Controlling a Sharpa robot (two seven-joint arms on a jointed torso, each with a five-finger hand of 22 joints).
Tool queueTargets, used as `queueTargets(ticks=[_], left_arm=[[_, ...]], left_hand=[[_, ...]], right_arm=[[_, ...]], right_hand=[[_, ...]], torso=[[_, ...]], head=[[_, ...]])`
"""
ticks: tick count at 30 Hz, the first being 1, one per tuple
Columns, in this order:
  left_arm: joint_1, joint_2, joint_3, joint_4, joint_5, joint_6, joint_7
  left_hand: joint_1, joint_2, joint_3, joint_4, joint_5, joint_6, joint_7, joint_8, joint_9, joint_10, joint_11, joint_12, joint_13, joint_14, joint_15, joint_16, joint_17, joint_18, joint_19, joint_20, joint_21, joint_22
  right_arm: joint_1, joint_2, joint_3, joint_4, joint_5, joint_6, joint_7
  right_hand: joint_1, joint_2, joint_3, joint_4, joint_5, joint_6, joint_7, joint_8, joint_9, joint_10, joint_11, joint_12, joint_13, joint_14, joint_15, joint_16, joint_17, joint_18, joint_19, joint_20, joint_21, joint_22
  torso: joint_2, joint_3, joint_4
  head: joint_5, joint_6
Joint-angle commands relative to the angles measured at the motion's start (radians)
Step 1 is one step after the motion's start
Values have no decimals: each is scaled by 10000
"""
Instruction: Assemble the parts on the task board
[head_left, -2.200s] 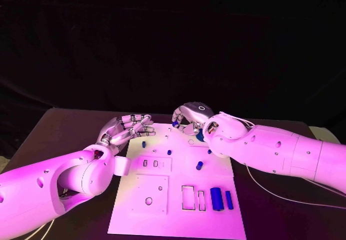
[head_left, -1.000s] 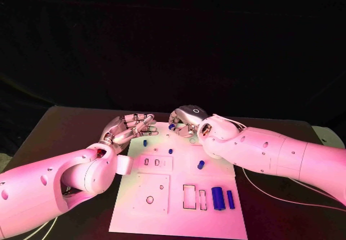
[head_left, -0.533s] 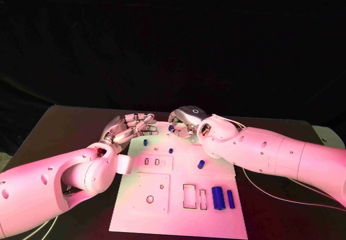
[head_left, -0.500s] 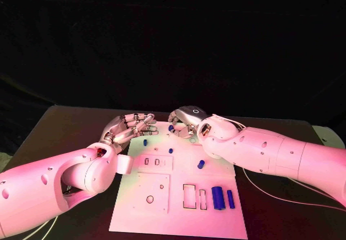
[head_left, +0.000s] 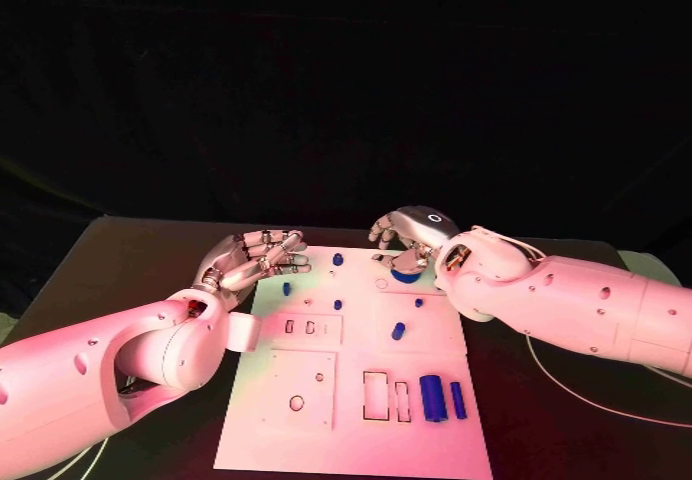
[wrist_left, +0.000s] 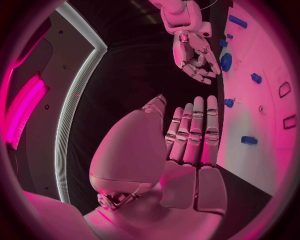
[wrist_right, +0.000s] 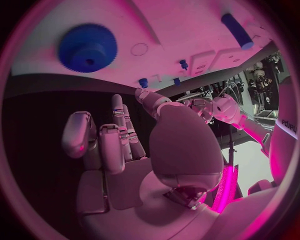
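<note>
Currently, at the left of the head view, the left hand (head_left: 260, 256) sits over the black counter (head_left: 130, 260) just beside the far left corner of the task board (head_left: 361, 400). Its fingers are loosely curled and apart, holding nothing; in the left wrist view the same hand (wrist_left: 187, 150) shows its fingers extended side by side, with the board edge alongside.

On the task board, small blue pegs (head_left: 338, 259) stand in the far rows, and another blue part (head_left: 397, 331) lies near the middle. Toward the near right, a large blue cylinder (head_left: 431, 398) and a slimmer blue bar (head_left: 457, 400) lie side by side next to two rectangular slots (head_left: 375, 394). The raised panel (head_left: 309, 327) with two small openings sits left of centre.

Further right, a blue gear (head_left: 404, 274) rests on the far end of the board, partly covered by the right hand (head_left: 411, 240). The right wrist view shows the gear (wrist_right: 88, 48) plainly, toothed rim and centre hole, lying flat on the board apart from that hand's fingers (wrist_right: 103, 145). The right hand is empty, its fingers bent and spread, above the gear. Whether any fingertip touches the gear in the head view cannot be determined.
</note>
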Motion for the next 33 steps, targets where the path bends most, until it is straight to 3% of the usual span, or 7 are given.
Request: queueTargets(ticks=[1,3,4,5,6,11,33], left_arm=[[14,-20,9,16,28,214,39],[16,-31,9,1,29,247,47],[16,-35,9,-11,30,261,51],[18,-38,8,-36,30,275,56],[19,-40,8,-51,31,283,58],[22,-47,8,-84,31,312,54],[23,-27,8,-133,32,322,15]], left_hand=[[-33,-33,51,-11,-57,-22,191,-59,-9,6,52,-69,-15,38,2,13,11,64,79,-21,31,-14],[-34,-35,52,-11,-57,-21,189,-59,-10,8,52,-70,-15,38,2,12,13,64,80,-21,31,-14],[-34,-35,52,-12,-58,-20,188,-59,-10,10,52,-71,-15,38,2,12,14,64,81,-21,31,-15],[-38,-38,51,-10,-59,-20,188,-59,-10,11,52,-72,-15,37,2,11,15,64,81,-21,31,-15],[-38,-38,51,-10,-59,-20,188,-59,-10,11,52,-72,-15,37,2,11,15,64,81,-21,31,-15],[-38,-38,51,-10,-59,-20,188,-59,-10,11,52,-72,-15,37,2,11,15,64,81,-21,31,-15],[-53,-49,58,-10,-61,-22,182,-65,-13,16,49,-89,-14,36,2,5,28,63,86,-22,29,-21]], right_arm=[[143,-498,22,246,1195,420,-90],[222,-864,30,365,1555,821,-19],[248,-1002,32,406,1667,1003,-16],[281,-1201,35,451,1824,1308,-39],[299,-1309,36,462,1919,1504,-70],[329,-1523,36,357,2233,2159,-228],[55,-605,-41,-365,2340,2425,-519]], right_hand=[[-105,-213,-166,161,109,39,-118,17,19,615,-139,321,217,486,-136,119,250,-151,182,-106,195,305],[-593,-573,-983,563,748,-162,-243,-9,70,1167,-291,1125,962,568,-279,284,595,-215,360,-269,395,631],[-494,-504,-1464,666,780,-276,-251,108,170,839,-381,1821,1712,583,-303,327,671,-212,406,-384,448,730],[-89,-170,-2918,1090,756,-680,-242,473,452,1016,-443,7576,7291,748,-274,688,1550,-382,727,-335,812,1338],[-90,-64,-3125,1246,788,-728,-271,546,495,1427,-358,9222,9015,786,-241,754,1728,-383,864,-388,963,1576],[618,313,-4102,1825,829,-1077,-156,1034,734,2721,-168,13048,13060,887,-158,952,2262,-587,1398,-200,1561,2530],[1243,602,-4289,2047,930,-1368,-49,1279,791,3472,-65,13886,14078,1000,-62,1122,2853,-800,1928,-92,2177,3488]], torso=[[-23,16,-111],[-28,33,-156],[-27,41,-171],[-23,60,-190],[-19,74,-199],[-11,71,-178],[-23,36,-169]], head=[[-41,13],[-53,29],[-62,31],[-62,33],[-64,33],[-73,-5],[-29,-137]])
